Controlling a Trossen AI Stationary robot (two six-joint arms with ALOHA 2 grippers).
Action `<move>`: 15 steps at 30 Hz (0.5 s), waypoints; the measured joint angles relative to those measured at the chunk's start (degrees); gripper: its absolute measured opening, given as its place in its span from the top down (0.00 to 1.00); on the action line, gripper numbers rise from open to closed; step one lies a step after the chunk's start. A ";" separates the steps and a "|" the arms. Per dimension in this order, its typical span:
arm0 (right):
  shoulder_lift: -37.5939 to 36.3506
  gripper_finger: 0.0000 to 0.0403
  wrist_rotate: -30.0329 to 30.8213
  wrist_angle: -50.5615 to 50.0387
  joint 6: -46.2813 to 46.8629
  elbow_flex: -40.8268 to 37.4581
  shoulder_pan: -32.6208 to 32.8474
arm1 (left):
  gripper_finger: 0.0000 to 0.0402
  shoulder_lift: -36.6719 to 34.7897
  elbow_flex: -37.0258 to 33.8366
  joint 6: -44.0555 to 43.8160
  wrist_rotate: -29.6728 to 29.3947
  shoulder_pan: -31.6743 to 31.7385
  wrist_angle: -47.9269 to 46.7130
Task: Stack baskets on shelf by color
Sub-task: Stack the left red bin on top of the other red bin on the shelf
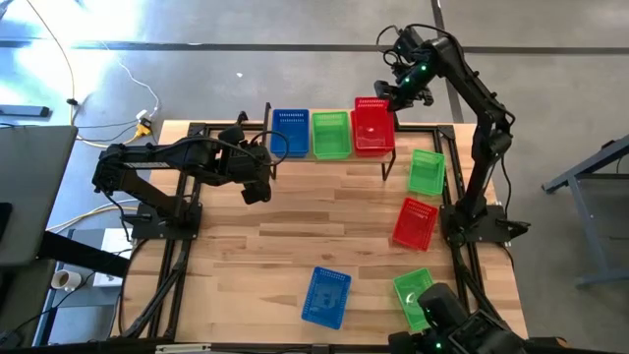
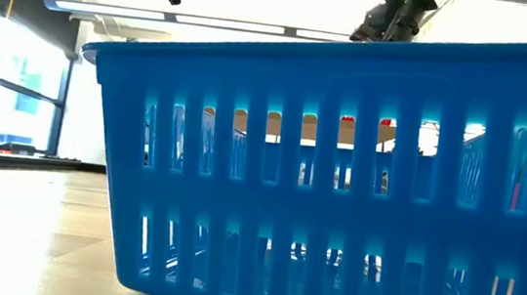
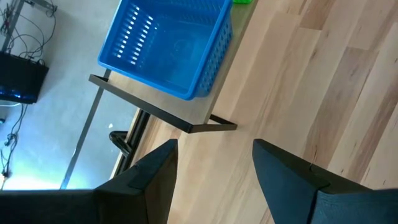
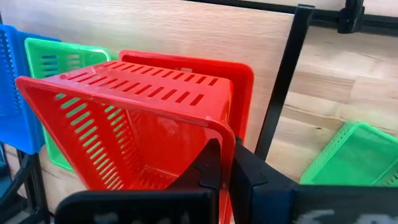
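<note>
The shelf (image 1: 295, 160) stands at the table's far edge with a blue basket (image 1: 290, 133), a green one (image 1: 331, 136) and a red one (image 4: 244, 78) side by side on its plank. My right gripper (image 4: 225, 163) is shut on a second red basket (image 4: 130, 118), held tilted over the red one on the shelf. My left gripper (image 3: 214, 168) hovers open near the shelf's left end, holding nothing. The blue basket (image 3: 168, 43) lies beyond its fingers. My right gripper pinches the red basket's wall at the rim (image 4: 224, 140), one finger inside the basket and one outside. The fingers come from above, slanting down. The basket hangs tilted over the red basket on the shelf; whether the two touch I cannot tell.
Loose baskets lie on the table's right half: a green one (image 1: 427, 171), a red one (image 1: 416, 222), a blue one (image 1: 326, 295) near the front edge, which fills the low view (image 2: 339, 175), and a green one (image 1: 413, 295) beside it. Bare wood spreads at centre and left.
</note>
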 joint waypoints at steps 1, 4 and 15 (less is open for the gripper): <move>0.00 1.00 0.03 0.00 0.54 0.00 0.03 | 0.51 0.00 0.00 0.00 0.00 0.00 0.00; 0.00 1.00 -0.04 0.00 0.92 0.00 0.48 | 0.51 0.00 0.00 0.02 0.00 0.00 0.02; 0.15 0.98 0.22 0.00 -2.69 0.00 1.08 | 0.51 0.00 0.00 0.02 0.00 0.00 0.02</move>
